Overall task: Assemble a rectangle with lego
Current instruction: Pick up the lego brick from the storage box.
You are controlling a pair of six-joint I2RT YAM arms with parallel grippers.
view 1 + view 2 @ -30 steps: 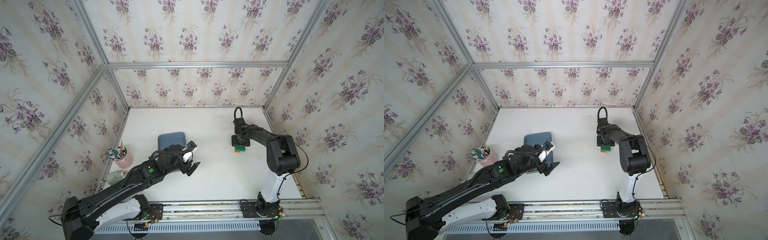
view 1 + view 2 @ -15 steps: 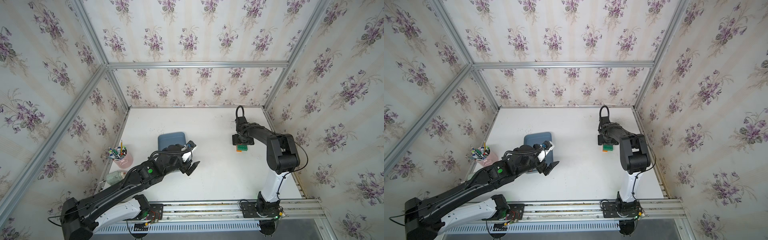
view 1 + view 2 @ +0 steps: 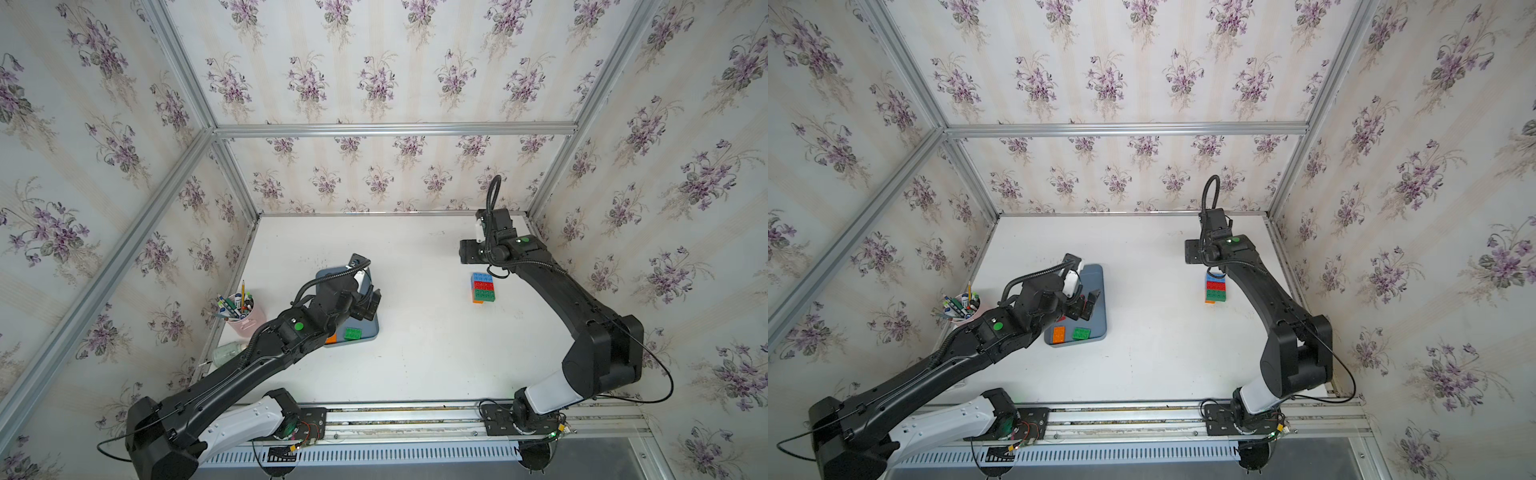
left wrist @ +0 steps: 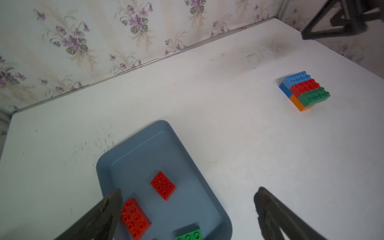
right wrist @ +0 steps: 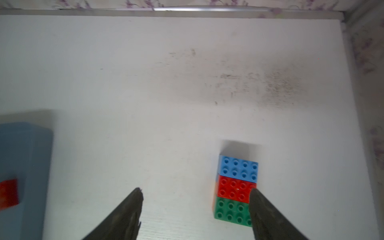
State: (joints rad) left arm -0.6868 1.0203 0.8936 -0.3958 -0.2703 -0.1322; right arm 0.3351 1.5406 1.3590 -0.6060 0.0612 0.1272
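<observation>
On the white surface point(image 3: 415, 365) the blue-grey tray point(image 4: 145, 149) held loose lego bricks point(image 4: 163, 185), red, green and orange; the joined block point(image 3: 482, 287) stood well apart from it; rigid, light, slick plastic, probably best pinched across flat side walls, not studs; left fingers point(image 4: 104, 214) were spread above the tray; right fingers point(image 5: 124, 214) were spread, empty.

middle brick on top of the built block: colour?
Red. The middle brick sits between a light blue brick and a green brick; clearest in right wrist view.
</observation>
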